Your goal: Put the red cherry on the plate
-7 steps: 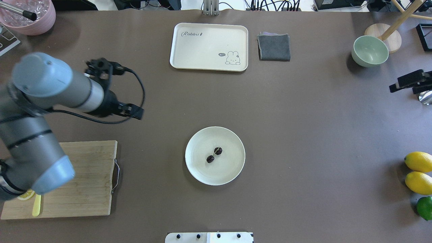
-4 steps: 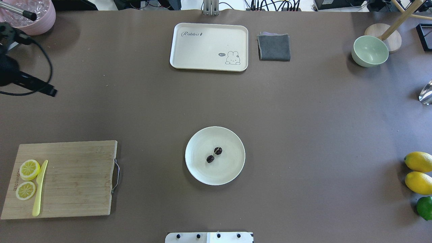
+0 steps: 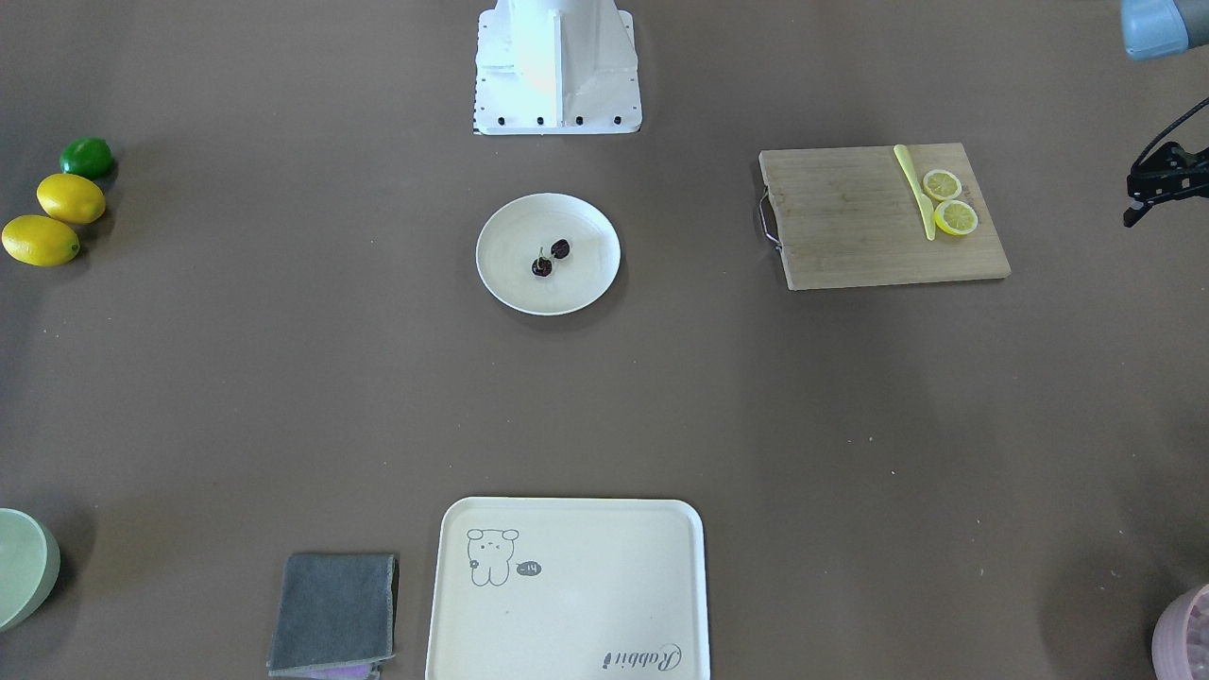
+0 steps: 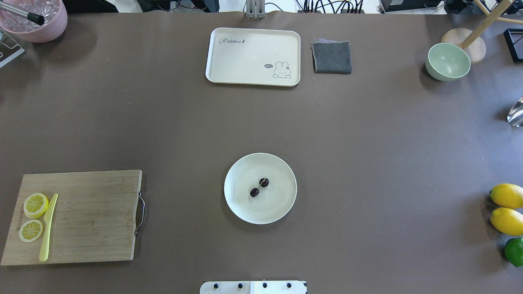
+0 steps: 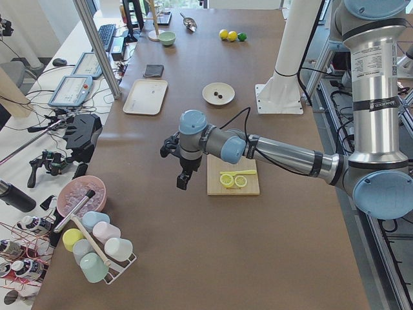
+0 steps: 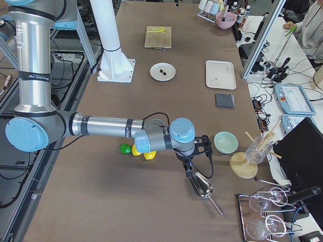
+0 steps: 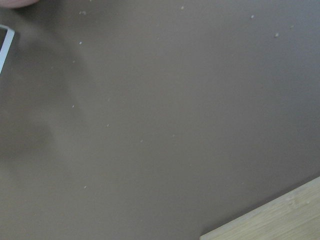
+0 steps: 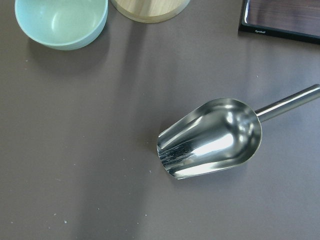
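The red cherry (image 4: 259, 187), a pair of tiny dark fruits on one stem, lies near the middle of the round cream plate (image 4: 237, 204), also seen as cherry (image 3: 551, 257) on plate (image 3: 501, 283). No gripper touches them. My left gripper (image 5: 183, 181) hangs off the table's left side, beyond the cutting board and far from the plate; I cannot tell its state. My right gripper (image 6: 187, 171) hovers over a metal scoop (image 8: 210, 137) at the far right end; its jaws cannot be read either. Neither wrist view shows any fingers.
A bamboo cutting board (image 4: 90, 216) with two lemon slices and a yellow knife lies front left. A cream tray (image 4: 253, 57), grey cloth (image 4: 331, 57) and green bowl (image 4: 448, 61) line the far side. Two lemons (image 4: 506, 208) and a lime sit right.
The left arm has swung away to the left and left the overhead view, uncovering the cutting board. The right gripper has also gone from that view's right edge. Cherry and plate have not moved.
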`<state>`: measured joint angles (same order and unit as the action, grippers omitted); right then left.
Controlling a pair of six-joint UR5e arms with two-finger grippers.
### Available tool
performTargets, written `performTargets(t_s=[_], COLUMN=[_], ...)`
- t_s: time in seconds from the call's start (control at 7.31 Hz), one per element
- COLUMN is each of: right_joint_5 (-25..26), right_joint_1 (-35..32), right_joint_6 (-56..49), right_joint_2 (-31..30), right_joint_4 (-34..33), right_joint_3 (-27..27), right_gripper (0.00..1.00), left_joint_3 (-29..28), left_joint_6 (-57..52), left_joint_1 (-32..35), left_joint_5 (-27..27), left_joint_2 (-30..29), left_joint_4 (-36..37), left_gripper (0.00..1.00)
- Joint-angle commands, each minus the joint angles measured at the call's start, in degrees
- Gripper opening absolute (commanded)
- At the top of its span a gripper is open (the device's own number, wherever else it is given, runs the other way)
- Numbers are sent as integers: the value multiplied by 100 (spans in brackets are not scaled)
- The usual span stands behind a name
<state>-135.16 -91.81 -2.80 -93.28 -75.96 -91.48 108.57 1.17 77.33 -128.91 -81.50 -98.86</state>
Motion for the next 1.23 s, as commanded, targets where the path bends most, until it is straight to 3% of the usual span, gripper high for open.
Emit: performTargets(t_s=[0.0, 1.09], right_joint_5=[68, -151], right_joint_1=[-65, -56], right_joint_6=[-71, -115], right_joint_2=[-59, -190], right_joint_4=[2, 55], right_joint_3=[7, -89], right_gripper=[100, 100], left_joint_3=[-283, -469], left_joint_6=[-73, -20], left_joint_1=[352, 344], left_joint_5=[24, -37], left_joint_2=[81, -42], left_joint_4=[24, -54], left_gripper=[98, 98])
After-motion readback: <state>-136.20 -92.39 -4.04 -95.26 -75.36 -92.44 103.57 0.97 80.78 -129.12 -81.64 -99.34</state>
